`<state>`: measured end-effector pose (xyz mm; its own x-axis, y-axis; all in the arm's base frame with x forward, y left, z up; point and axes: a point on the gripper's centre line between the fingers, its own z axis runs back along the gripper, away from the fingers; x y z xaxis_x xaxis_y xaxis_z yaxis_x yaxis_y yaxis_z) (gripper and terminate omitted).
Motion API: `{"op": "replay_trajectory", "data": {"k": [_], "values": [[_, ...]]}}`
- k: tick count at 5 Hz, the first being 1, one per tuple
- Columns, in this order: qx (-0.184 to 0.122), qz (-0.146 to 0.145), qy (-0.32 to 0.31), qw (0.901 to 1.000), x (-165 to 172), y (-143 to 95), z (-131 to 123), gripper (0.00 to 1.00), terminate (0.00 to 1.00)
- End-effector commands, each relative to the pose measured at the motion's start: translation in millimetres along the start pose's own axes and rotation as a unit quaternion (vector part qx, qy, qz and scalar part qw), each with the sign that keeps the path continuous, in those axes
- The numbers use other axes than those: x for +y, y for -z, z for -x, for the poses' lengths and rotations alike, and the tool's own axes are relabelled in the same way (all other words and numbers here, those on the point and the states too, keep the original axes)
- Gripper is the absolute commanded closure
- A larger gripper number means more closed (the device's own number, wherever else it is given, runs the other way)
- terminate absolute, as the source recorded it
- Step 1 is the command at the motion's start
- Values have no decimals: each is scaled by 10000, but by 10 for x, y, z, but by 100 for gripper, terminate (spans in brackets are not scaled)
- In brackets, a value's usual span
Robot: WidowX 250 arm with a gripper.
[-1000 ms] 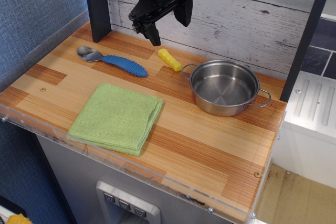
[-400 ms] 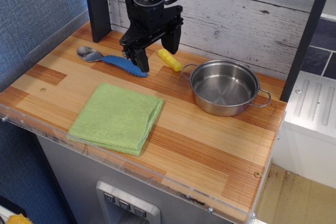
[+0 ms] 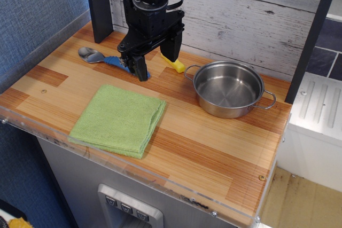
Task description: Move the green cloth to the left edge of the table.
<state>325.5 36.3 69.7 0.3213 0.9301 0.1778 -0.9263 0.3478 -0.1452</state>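
Note:
The green cloth (image 3: 118, 119) lies folded flat on the wood-grain table (image 3: 214, 148), at the front left, near the clear front rim. My black gripper (image 3: 156, 63) hangs open and empty above the table, just behind the cloth's far right corner. Its left fingertip is over the blue spoon handle. It does not touch the cloth.
A spoon with a blue ribbed handle (image 3: 99, 56) lies behind the cloth, partly hidden by the gripper. A yellow piece (image 3: 176, 64) lies next to the steel pot (image 3: 228, 88) at the right. A dark post (image 3: 99, 4) stands at the back left. A blue wall borders the left side.
The gripper has come down and slightly left and forward, from near the back wall to a little lower above the table behind the cloth. Its jaws stay open. The cloth has not moved.

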Motion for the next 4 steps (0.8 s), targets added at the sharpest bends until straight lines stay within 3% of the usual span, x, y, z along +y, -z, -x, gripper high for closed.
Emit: {"op": "replay_trajectory", "data": {"k": [1,2,4], "values": [[116,-199,-617,9978,201,-38,223,0,0],[240,-386,-787,9959,389,79,289,0,0],[123,-424,-1085,9931,647,132,216,0,0]]}}
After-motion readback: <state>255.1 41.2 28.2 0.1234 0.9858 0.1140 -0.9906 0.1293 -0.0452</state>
